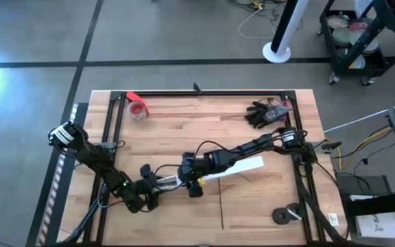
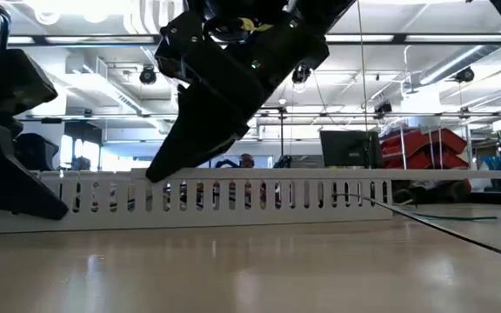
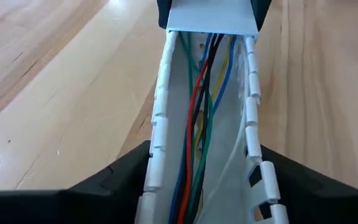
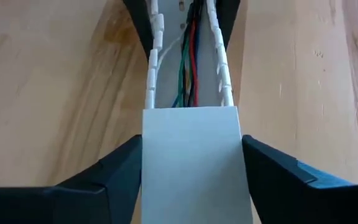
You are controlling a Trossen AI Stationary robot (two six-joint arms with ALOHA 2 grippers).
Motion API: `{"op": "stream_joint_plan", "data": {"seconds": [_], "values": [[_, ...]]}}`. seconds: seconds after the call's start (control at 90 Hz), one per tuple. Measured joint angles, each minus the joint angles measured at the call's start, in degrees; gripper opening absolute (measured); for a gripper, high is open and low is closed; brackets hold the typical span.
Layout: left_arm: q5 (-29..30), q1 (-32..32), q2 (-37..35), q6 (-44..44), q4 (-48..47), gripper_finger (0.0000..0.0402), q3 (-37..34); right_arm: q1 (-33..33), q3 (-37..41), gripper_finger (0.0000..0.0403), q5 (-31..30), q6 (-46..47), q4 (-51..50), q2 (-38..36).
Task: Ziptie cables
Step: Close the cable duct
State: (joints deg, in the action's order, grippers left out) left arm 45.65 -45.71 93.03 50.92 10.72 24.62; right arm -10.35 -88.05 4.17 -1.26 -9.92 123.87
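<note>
Cables [image 3: 197,124] — seemingly bundled — inside channel.

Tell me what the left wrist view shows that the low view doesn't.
Only the left wrist view looks down into the open white slotted duct: the cables, red, green, blue, black and yellow, run along its channel toward a flat white cover. The left gripper has a finger on each side of the duct.

Only the low view shows the duct side-on as a long slotted wall, a dark gripper above it, and the room behind.

Both show the duct lying on the wooden table.
</note>
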Motion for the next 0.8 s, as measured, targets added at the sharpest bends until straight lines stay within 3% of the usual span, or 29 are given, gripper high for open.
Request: {"op": "stream_joint_plan", "data": {"seconds": [0.233,0.4,0.544,0.8], "values": [[-0.1,0.0,0.0,-0.4,0.0,0.0226,0.0,0.1,0.3,0.0229,-1.5,2.9,1.5,0.1],[0.1,0.0,0.0,-0.2,0.0,0.0227,0.0,0.3,0.5,0.0223,1.1,1.7,2.3,0.1],[-0.1,0.0,0.0,-1.0,0.2,0.0227,0.0,-0.4,0.6,0.0228,-4.3,5.4,2.5,0.1],[-0.1,0.0,0.0,-1.3,0.8,0.0229,-0.1,-0.1,0.6,0.0227,-5.6,9.2,2.3,0.1]]}}
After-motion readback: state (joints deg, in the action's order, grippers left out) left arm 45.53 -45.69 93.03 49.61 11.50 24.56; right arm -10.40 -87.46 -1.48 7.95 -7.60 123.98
